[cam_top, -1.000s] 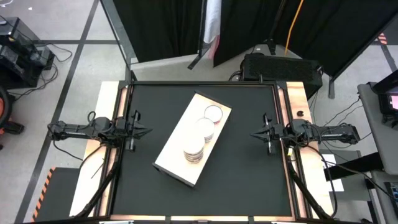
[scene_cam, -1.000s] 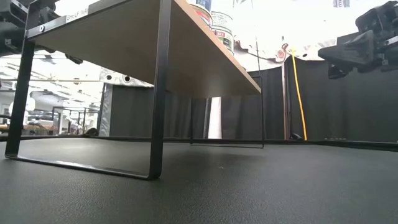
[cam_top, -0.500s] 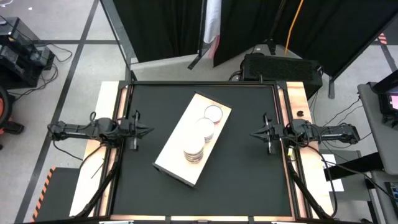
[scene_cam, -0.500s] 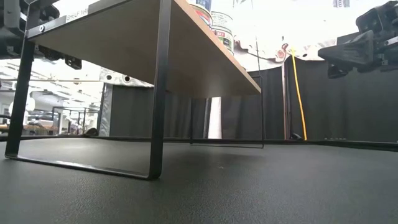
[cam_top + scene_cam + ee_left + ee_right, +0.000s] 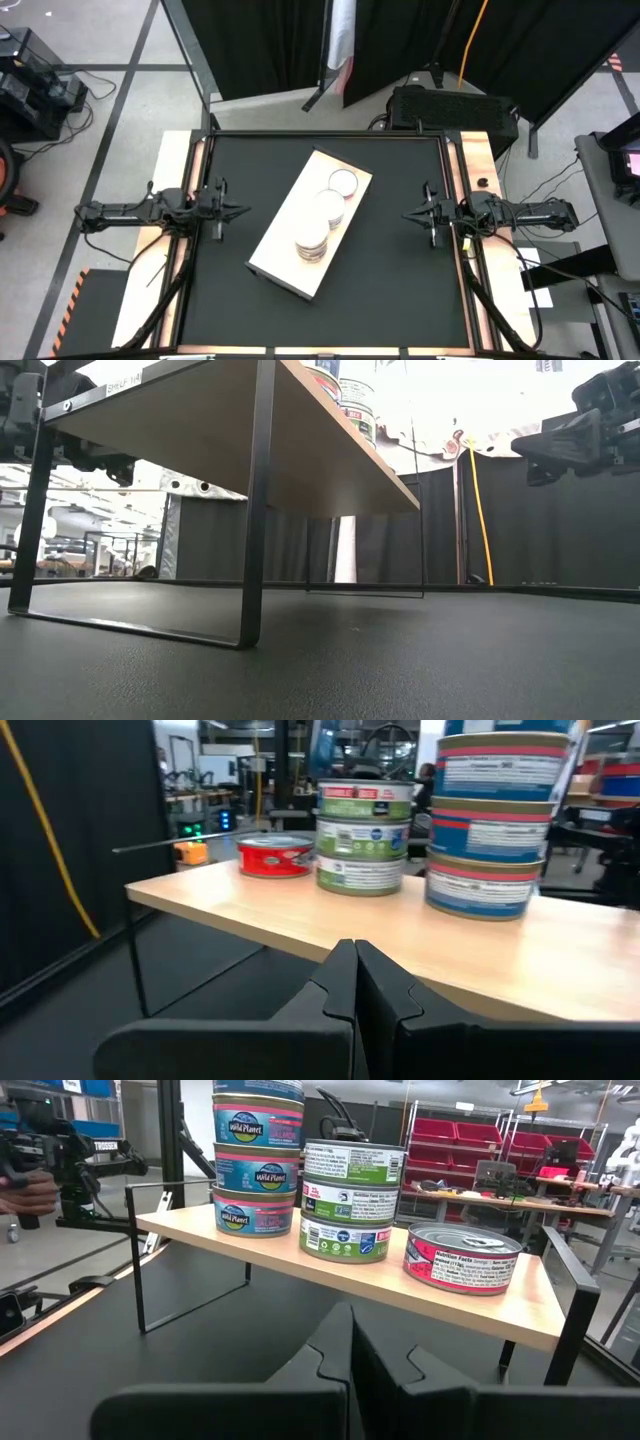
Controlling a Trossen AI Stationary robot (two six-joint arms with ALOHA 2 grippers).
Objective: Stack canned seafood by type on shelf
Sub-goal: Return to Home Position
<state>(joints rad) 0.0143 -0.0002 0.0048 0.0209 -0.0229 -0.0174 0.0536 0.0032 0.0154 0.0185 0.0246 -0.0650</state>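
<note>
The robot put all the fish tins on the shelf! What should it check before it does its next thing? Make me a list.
1. Tins are sorted by type: blue stack, green stack, and one red tin on its own. Ok.
2. Both stacks stand straight, with no lean. Ok.
3. Every tin in view sits on the shelf. Ok.
4. The left hand is shut and empty, at the left edge of the table, apart from the shelf. Ok.
5. The right hand is shut and empty, at the right edge. Ok.
6. How many tins are in the blue stack: its top is cut off in both wrist views. Cannot tell.
</note>
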